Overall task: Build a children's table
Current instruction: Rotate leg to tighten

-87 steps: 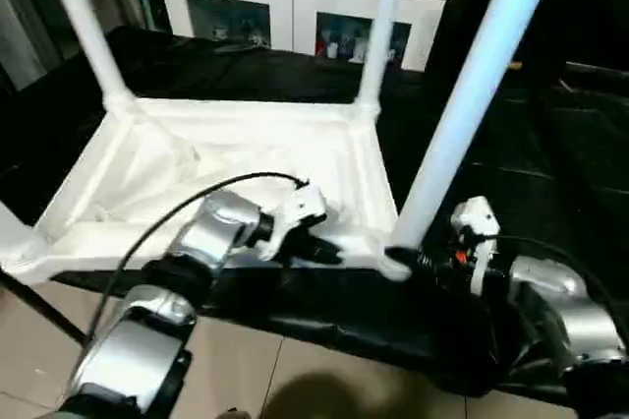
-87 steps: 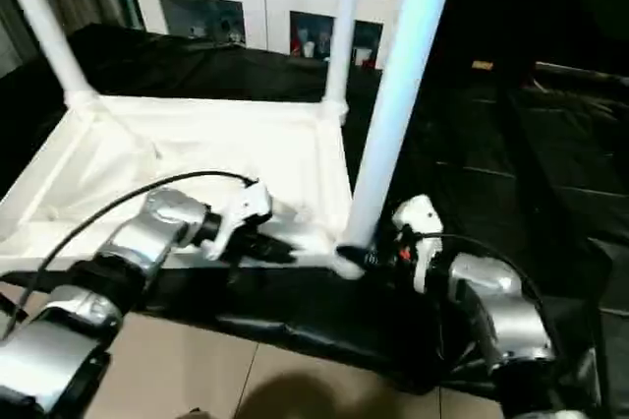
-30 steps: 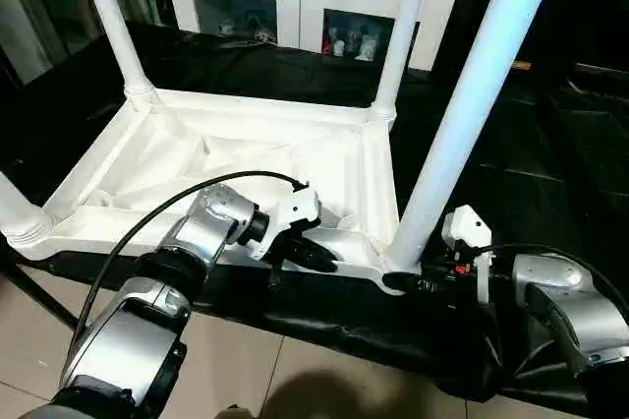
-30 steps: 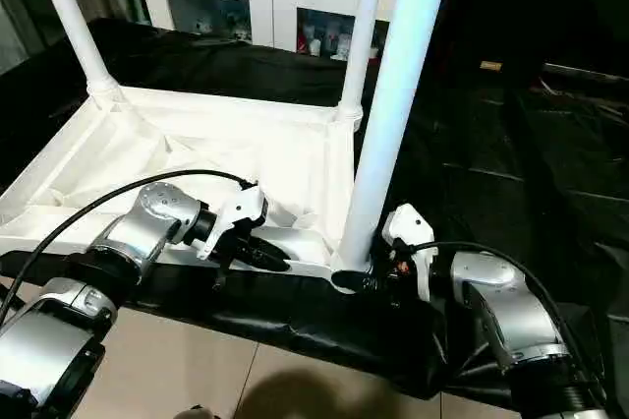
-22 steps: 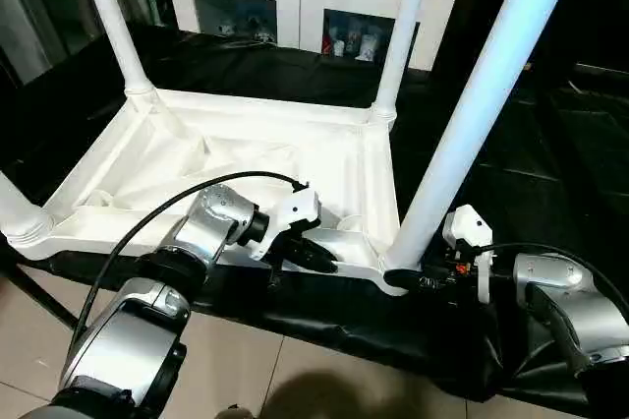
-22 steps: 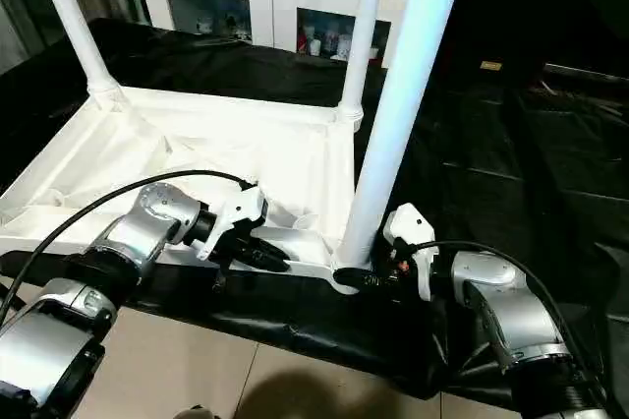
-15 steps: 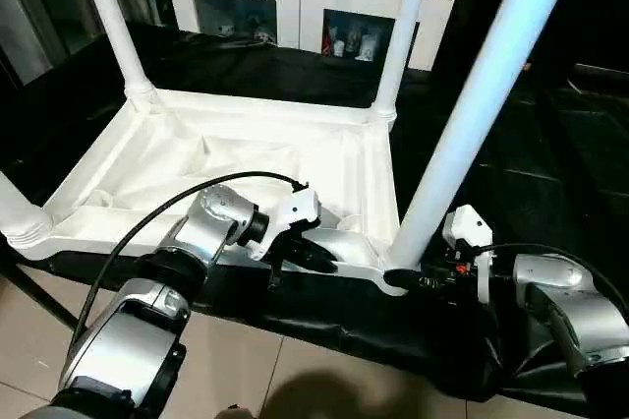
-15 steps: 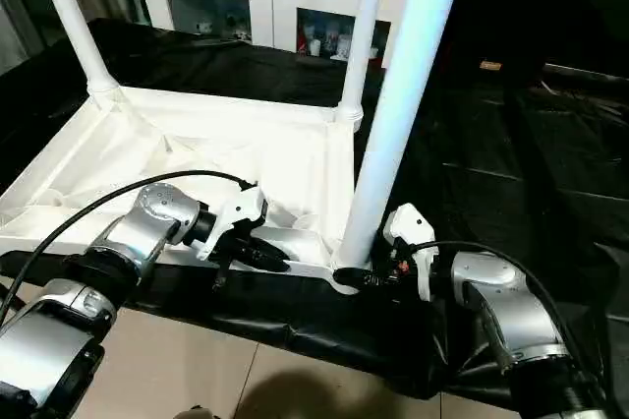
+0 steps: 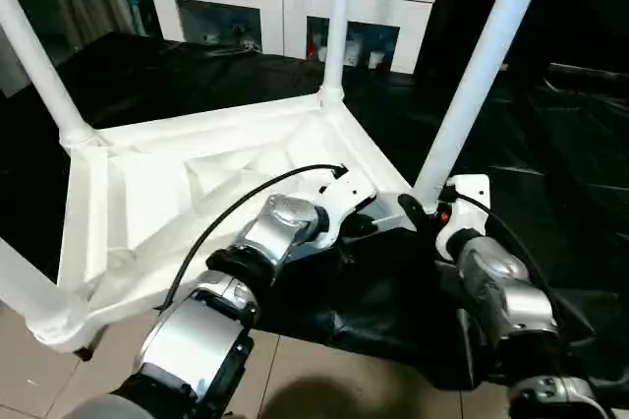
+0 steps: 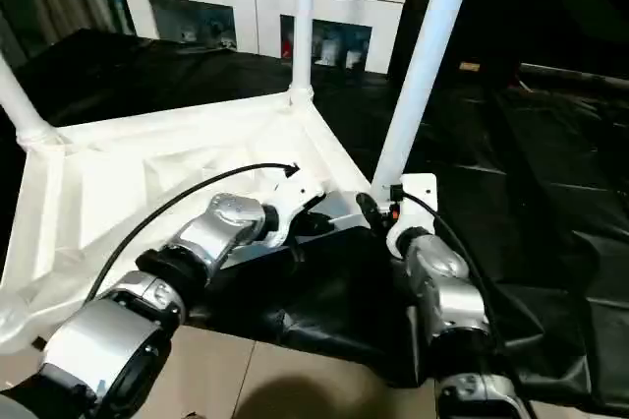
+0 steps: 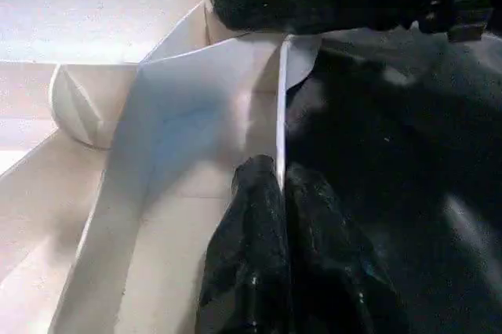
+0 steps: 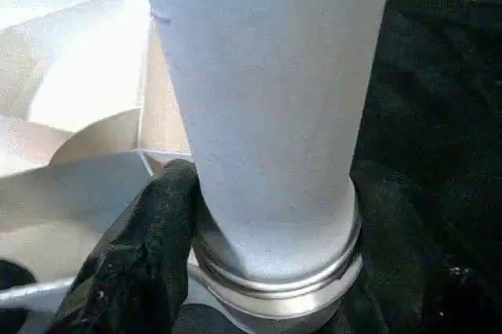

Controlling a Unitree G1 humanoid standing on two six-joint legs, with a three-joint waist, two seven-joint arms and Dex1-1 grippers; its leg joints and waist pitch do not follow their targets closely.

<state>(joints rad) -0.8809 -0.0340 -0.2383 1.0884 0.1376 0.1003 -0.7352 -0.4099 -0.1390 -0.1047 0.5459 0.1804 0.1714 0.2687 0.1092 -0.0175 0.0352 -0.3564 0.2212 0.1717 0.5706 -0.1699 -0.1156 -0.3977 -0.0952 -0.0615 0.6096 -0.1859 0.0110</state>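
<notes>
I have the children's table (image 9: 197,183) upside down on the black-covered work table (image 9: 550,153), all 4 legs standing in their corner sockets, so I judge only flipping it upright remains. My left gripper (image 11: 278,185) is pinched shut on its rim; my right gripper (image 12: 259,271) clasps the near leg (image 9: 472,75) at its base.

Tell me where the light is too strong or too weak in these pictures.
Right wrist view: the leg is a soft, shaded grey, without glare. Left wrist view: a soft shadow lies on the wall of the children's table beside the left claw. Left eye view: the black cover stays very dark, with a faint sheen.
</notes>
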